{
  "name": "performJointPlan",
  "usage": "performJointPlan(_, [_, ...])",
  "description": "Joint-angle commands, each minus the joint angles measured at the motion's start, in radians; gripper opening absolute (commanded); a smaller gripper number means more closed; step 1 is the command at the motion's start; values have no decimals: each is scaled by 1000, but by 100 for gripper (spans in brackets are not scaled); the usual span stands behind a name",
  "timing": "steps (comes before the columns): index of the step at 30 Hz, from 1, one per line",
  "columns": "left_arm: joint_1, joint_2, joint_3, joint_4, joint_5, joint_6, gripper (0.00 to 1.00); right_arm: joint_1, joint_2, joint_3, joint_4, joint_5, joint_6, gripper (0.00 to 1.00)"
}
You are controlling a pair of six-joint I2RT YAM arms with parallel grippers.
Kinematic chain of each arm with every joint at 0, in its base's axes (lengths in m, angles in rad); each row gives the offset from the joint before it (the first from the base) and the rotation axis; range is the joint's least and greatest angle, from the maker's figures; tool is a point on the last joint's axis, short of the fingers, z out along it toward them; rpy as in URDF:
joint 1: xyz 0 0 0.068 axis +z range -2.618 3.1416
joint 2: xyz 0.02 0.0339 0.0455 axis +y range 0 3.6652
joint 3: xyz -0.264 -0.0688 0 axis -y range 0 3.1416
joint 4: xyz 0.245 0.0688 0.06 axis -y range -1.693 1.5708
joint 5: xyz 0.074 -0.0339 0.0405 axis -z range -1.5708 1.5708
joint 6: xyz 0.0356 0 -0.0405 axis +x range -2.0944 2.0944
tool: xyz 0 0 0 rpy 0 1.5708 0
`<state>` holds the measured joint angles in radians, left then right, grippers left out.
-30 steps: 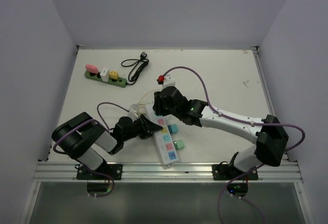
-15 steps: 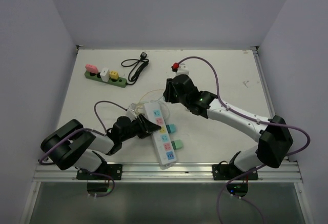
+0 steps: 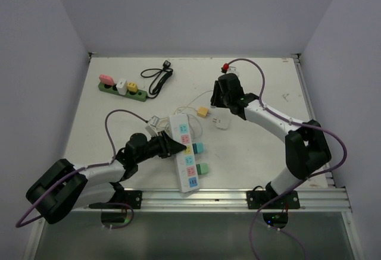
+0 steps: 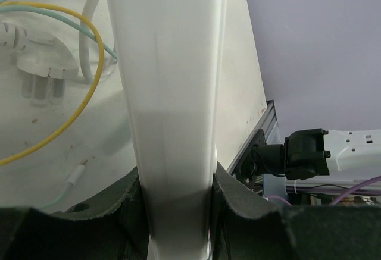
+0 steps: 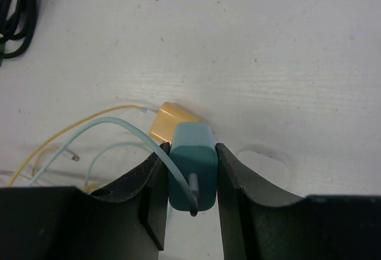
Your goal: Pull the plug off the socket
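Clamping the white power strip [image 4: 172,93] across its width, the left gripper [image 4: 175,179] has its jaws pressed against the strip's two long sides. The white body runs straight out ahead of them to the top of the wrist view. Off to the left of those jaws, a white three-pin plug [image 4: 41,63] lies flat on the table [image 3: 262,75] among loose loops of thin cable. In the overhead view two teal plugs [image 3: 199,148] sit against the strip's edge on the side away from the left jaws; whether they are seated in sockets cannot be told. The right gripper [image 5: 190,159] is well apart from the strip, and its jaws are narrowed onto a teal plug [image 5: 191,147], which fills the gap between the fingers. The plug is clear of any socket, held well above the bare tabletop. A teal cable [image 5: 119,121] leaves the plug's near face and arcs away to the left of the jaws. Beyond the fingertips, on the table below and apart from the held plug, lies a tan plug [image 5: 168,119]. A white adapter [image 3: 222,121] rests on the table below and beside the right jaws. Far off to their left are a green power strip [image 3: 122,90] carrying pink, white and yellow plugs and a coiled black cable [image 3: 157,79] near it.
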<state>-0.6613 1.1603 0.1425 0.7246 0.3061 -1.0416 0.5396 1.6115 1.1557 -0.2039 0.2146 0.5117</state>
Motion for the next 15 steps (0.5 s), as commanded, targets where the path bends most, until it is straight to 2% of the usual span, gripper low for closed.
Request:
performJointPlan(1, [5, -37, 52, 18, 42, 75, 0, -24, 17, -56, 67, -87, 19, 16])
performJointPlan(6, [11, -33, 55, 35, 70, 84, 0, -62, 45, -106, 97, -119, 37, 32])
performJointPlan(11, [12, -31, 65, 38, 102, 106, 0, -82, 32, -111, 81, -146, 39, 59])
performJointPlan(15, [20, -21, 83, 19, 114, 115, 0, -82, -27, -137, 77, -159, 25, 69])
